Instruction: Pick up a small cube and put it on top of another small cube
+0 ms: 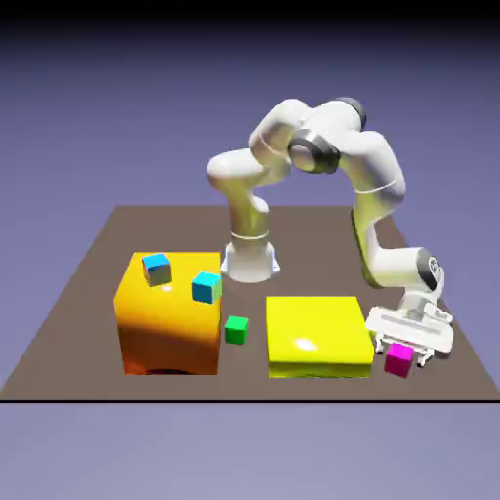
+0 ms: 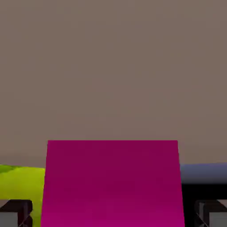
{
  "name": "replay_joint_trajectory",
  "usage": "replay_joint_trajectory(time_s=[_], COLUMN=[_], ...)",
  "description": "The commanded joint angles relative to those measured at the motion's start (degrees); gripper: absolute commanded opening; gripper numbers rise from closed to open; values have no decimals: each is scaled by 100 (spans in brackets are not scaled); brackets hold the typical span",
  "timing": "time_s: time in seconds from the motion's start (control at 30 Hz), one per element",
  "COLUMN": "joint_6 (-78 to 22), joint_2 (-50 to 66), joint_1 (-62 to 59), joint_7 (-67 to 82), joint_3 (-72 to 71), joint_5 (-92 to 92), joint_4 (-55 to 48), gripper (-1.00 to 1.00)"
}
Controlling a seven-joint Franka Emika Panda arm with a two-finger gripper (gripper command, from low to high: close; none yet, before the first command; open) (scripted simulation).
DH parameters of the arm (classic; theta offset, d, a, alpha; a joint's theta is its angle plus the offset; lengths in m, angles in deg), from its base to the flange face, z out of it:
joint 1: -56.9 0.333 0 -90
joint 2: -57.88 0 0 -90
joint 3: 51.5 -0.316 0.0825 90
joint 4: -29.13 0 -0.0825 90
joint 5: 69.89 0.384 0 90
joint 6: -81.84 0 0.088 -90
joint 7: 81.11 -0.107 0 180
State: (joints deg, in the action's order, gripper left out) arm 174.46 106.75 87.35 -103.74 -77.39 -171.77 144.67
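Shows plain magenta on the small cube [image 1: 398,359], glossy yellow on the low, broad block [image 1: 317,332], orange on the tall, big block [image 1: 170,327], green on the little cube [image 1: 236,330], perhaps unpatterned cyan-blue on the two small cubes [image 1: 205,287].

Plain blue-violet backdrop, brown tabletop [image 1: 195,229].

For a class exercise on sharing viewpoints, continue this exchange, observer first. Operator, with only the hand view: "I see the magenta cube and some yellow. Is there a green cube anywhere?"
Observer: Yes, the green cube is on the table, between the orange block and the yellow block.
Operator: Any other small cubes, besides my magenta cube?
Observer: Two cyan cubes show against the upper part of the orange block.
Operator: Which side of the yellow block is the magenta cube on?
Observer: The exterior view's right.
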Motion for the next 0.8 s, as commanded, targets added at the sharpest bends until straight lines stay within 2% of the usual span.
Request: replay_joint_trajectory(time_s=[0.0, 0.07, 0.3, 0.4, 0.77], joint_6=[-144, -263, 407, 295, -1030], joint_2=[-204, -409, -1320, -1616, -3466], joint_1=[90, 201, 1619, 1954, -260], joint_7=[32, 188, -74, 180, 1691], joint_3=[-183, -381, 951, 1566, 3734], joint_5=[243, 741, 2323, 2902, 4758], joint_4=[141, 348, 699, 609, 568], gripper=[-100, -100, -100, -100, -100])
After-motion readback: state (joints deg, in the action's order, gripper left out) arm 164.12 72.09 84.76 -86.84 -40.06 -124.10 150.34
